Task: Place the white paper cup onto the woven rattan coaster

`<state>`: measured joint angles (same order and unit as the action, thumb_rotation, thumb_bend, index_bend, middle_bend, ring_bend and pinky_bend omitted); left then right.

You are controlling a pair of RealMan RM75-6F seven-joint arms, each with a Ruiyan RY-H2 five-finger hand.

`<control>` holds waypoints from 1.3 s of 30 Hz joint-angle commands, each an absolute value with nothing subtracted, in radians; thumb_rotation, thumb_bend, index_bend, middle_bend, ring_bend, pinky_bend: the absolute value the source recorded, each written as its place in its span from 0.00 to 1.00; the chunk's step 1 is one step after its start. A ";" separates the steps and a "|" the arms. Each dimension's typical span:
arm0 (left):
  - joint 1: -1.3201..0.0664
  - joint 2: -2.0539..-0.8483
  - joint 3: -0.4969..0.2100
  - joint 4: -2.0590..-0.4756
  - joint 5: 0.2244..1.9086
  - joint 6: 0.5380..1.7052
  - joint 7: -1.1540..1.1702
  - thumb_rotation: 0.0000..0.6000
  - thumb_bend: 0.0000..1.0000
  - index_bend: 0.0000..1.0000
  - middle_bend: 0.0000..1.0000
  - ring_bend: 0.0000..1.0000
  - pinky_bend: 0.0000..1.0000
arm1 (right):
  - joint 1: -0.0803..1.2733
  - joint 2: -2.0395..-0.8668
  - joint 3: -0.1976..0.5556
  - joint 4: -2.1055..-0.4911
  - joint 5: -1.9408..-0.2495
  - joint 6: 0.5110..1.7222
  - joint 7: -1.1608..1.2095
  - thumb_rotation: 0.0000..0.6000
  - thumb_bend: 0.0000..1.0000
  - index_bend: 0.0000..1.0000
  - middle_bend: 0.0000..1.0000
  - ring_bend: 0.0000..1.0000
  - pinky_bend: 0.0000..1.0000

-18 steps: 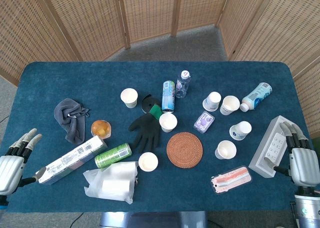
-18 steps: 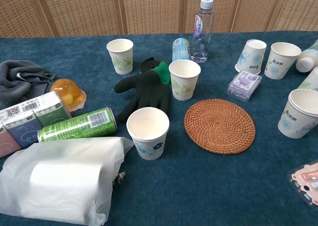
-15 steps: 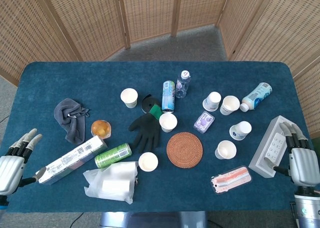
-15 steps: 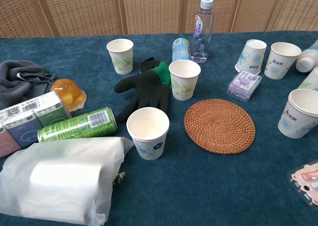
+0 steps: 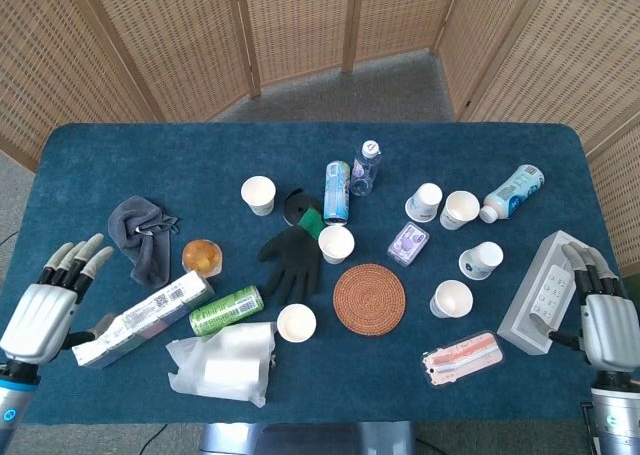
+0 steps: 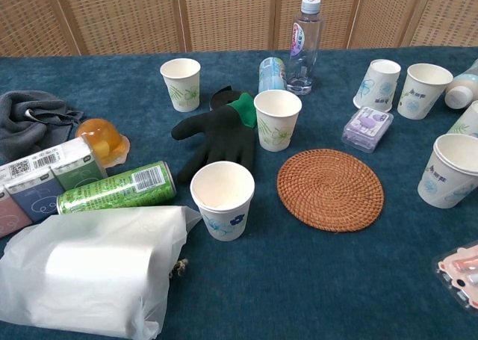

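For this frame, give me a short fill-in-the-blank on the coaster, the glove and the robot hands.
1. The woven rattan coaster has ____ standing on it.
2. The black glove has a cuff coloured ____.
3. The left robot hand and right robot hand both hold ____.
4. The green can is lying on its ____.

Missing words: nothing; green; nothing; side
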<state>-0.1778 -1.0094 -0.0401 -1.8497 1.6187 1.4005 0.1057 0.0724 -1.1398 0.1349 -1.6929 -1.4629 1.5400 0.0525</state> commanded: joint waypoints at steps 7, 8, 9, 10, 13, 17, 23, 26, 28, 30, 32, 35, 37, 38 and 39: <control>-0.373 -1.054 -0.133 -1.741 1.632 1.239 0.057 1.00 0.26 0.00 0.00 0.00 0.00 | 0.069 -1.126 0.130 -1.703 -1.471 1.541 0.071 1.00 0.15 0.00 0.00 0.00 0.17; -0.395 -1.072 -0.141 -1.721 1.633 1.221 0.058 1.00 0.26 0.00 0.00 0.00 0.00 | 0.069 -1.125 0.130 -1.704 -1.471 1.540 0.072 1.00 0.15 0.00 0.00 0.00 0.17; -0.424 -1.094 -0.148 -1.699 1.632 1.193 0.071 1.00 0.25 0.00 0.00 0.00 0.00 | 0.069 -1.124 0.130 -1.704 -1.470 1.540 0.074 1.00 0.15 0.00 0.00 0.00 0.17; -0.446 -1.110 -0.153 -1.684 1.629 1.168 0.086 1.00 0.25 0.00 0.00 0.00 0.00 | 0.069 -1.124 0.131 -1.705 -1.469 1.540 0.075 1.00 0.15 0.00 0.00 0.00 0.17; -0.516 -1.176 -0.169 -1.644 1.602 1.086 0.142 1.00 0.25 0.00 0.00 0.00 0.00 | 0.070 -1.122 0.133 -1.705 -1.462 1.534 0.081 1.00 0.15 0.00 0.00 0.00 0.17; -0.603 -1.284 -0.195 -1.584 1.547 0.999 0.228 1.00 0.24 0.00 0.00 0.00 0.00 | 0.070 -1.117 0.132 -1.706 -1.460 1.528 0.089 1.00 0.15 0.00 0.00 0.00 0.17; -0.708 -1.425 -0.235 -1.518 1.445 0.908 0.336 1.00 0.24 0.00 0.00 0.00 0.00 | 0.072 -1.112 0.131 -1.703 -1.457 1.519 0.107 1.00 0.15 0.00 0.00 0.00 0.17; -0.749 -1.465 -0.248 -1.503 1.381 0.864 0.397 1.00 0.24 0.00 0.00 0.00 0.00 | 0.072 -1.111 0.132 -1.700 -1.454 1.518 0.115 1.00 0.15 0.00 0.00 0.00 0.17; -0.777 -1.491 -0.256 -1.495 1.329 0.838 0.447 1.00 0.24 0.00 0.00 0.00 0.00 | 0.072 -1.108 0.133 -1.700 -1.452 1.516 0.124 1.00 0.15 0.00 0.00 0.00 0.17; -0.804 -1.519 -0.267 -1.486 1.270 0.819 0.485 1.00 0.24 0.00 0.00 0.00 0.00 | 0.071 -1.105 0.134 -1.702 -1.451 1.517 0.135 1.00 0.15 0.00 0.00 0.00 0.17; -0.834 -1.548 -0.280 -1.469 1.219 0.806 0.519 1.00 0.24 0.00 0.00 0.00 0.00 | 0.070 -1.102 0.134 -1.703 -1.453 1.517 0.144 1.00 0.15 0.00 0.00 0.00 0.17; -0.874 -1.587 -0.291 -1.439 1.162 0.792 0.555 1.00 0.24 0.00 0.00 0.00 0.00 | 0.071 -1.099 0.135 -1.703 -1.452 1.515 0.153 1.00 0.15 0.00 0.00 0.00 0.17; -0.905 -1.615 -0.295 -1.414 1.123 0.782 0.583 1.00 0.24 0.00 0.00 0.00 0.00 | 0.072 -1.098 0.136 -1.701 -1.449 1.512 0.160 1.00 0.15 0.00 0.00 0.00 0.17; -0.917 -1.626 -0.297 -1.405 1.107 0.778 0.593 1.00 0.24 0.00 0.00 0.00 0.00 | 0.072 -1.097 0.136 -1.700 -1.447 1.510 0.163 1.00 0.15 0.00 0.00 0.00 0.17; -0.934 -1.642 -0.299 -1.392 1.087 0.776 0.604 1.00 0.24 0.00 0.00 0.00 0.00 | 0.072 -1.097 0.137 -1.698 -1.445 1.508 0.166 1.00 0.15 0.00 0.00 0.00 0.17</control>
